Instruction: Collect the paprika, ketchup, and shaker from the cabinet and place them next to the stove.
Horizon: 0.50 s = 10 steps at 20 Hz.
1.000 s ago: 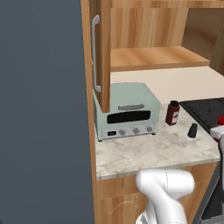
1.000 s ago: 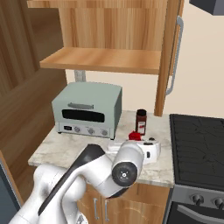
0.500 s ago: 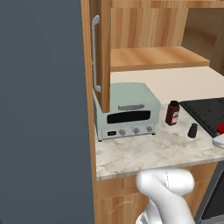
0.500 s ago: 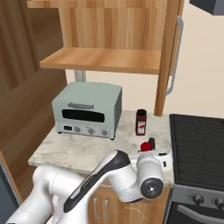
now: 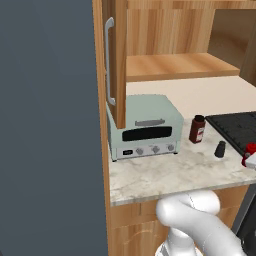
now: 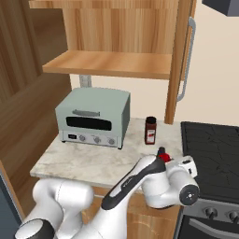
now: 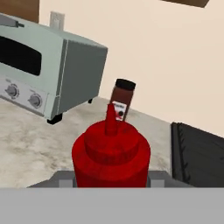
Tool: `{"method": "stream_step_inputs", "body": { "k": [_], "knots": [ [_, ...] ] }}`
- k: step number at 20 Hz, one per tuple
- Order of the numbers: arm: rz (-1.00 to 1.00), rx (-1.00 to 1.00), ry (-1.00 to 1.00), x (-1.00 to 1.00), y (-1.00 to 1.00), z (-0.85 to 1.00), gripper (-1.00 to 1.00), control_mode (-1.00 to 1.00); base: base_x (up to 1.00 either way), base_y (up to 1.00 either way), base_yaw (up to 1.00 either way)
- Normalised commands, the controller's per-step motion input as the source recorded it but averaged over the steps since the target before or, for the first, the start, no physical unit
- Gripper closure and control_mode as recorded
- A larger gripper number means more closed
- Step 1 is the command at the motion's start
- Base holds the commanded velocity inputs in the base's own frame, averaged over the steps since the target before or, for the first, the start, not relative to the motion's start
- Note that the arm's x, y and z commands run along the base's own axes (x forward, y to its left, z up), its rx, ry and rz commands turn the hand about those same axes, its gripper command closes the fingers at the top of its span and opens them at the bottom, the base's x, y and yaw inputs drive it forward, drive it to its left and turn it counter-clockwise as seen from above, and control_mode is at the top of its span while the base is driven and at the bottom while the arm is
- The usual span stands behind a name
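— Marbled counter (image 6: 84, 161) is stretching out ahead of my jaws, toaster oven (image 7: 39, 70) off to their left. What am I carrying?

— I'm gripping the ketchup (image 7: 111, 155), jaws clenched around its body, nozzle rising right in front of the gripper (image 6: 179, 165). Paprika (image 7: 121, 99) is standing just beyond it, the shaker (image 5: 220, 148) near the stove (image 7: 199, 153), which is lying to the jaws' right.

— I'm thinking of lowering it upright onto bare counter beside the stove, clear of both jars, before releasing.
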Motion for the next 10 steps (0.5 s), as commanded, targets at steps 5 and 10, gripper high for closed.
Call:
{"method": "stream_step_inputs", "body": {
  "k": [5, 10],
  "knots": [
    [0.1, 0.0, 0.1, 0.27, -0.05, -0.26, 1.0, -1.0, 0.0, 0.0, 0.0],
    [0.09, 0.01, 0.08, 0.16, 0.0, -0.33, 1.0, -1.0, 0.0, 0.0, 0.0]
  ]
}}
